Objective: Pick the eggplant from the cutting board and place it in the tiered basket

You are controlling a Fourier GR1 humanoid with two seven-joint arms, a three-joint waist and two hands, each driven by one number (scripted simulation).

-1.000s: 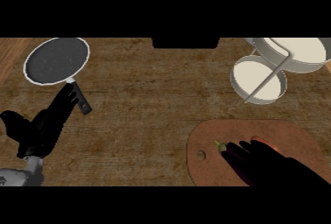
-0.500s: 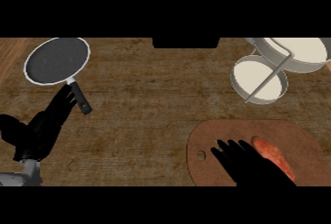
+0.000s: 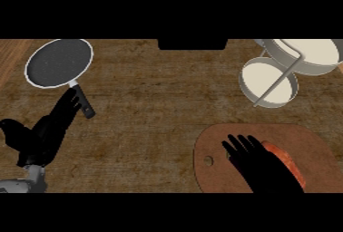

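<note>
Left hand (image 3: pixel 41 131): you see a matt black hand, with slim tapering fingers and a thicker thumb branching off at the side.
Left wrist: the black ends in a squared cuff.
Left forearm (image 3: pixel 20 183): below the cuff you get a short light grey jointed piece, then a rounded grey shell.
Right hand (image 3: pixel 258 161): black too, a broad palm with short rounded fingertips.
Right forearm: you cannot make out any grey here; only black shows.
</note>
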